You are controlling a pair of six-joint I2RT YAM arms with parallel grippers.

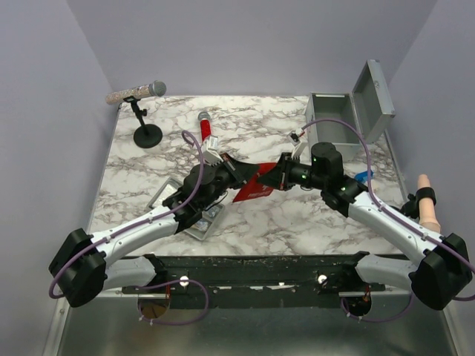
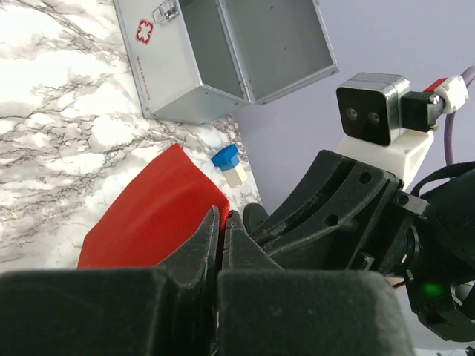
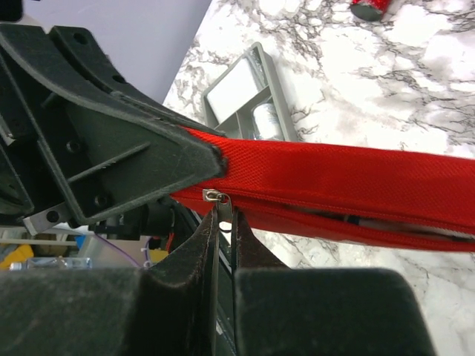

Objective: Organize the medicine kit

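The medicine kit (image 1: 332,130) is a grey metal box standing open at the back right, its lid (image 1: 375,96) tipped back; in the left wrist view the kit (image 2: 185,74) shows a red cross. Both arms hold a red zip pouch (image 1: 256,185) above mid-table. My left gripper (image 1: 239,172) is shut on the pouch's (image 2: 148,215) edge, seen as the left gripper (image 2: 223,219) in its wrist view. My right gripper (image 1: 276,176) faces it from the right. In the right wrist view the right gripper (image 3: 224,211) pinches the metal zipper pull (image 3: 217,196) hanging under the pouch (image 3: 334,178).
A microphone on a stand (image 1: 137,93) stands back left, and a red microphone (image 1: 205,126) lies behind the arms. A shallow grey tray (image 1: 202,221) lies under the left arm, shown as the tray (image 3: 237,89) in the right wrist view. A blue-capped vial (image 1: 364,176) and a beige finger model (image 1: 427,200) sit right.
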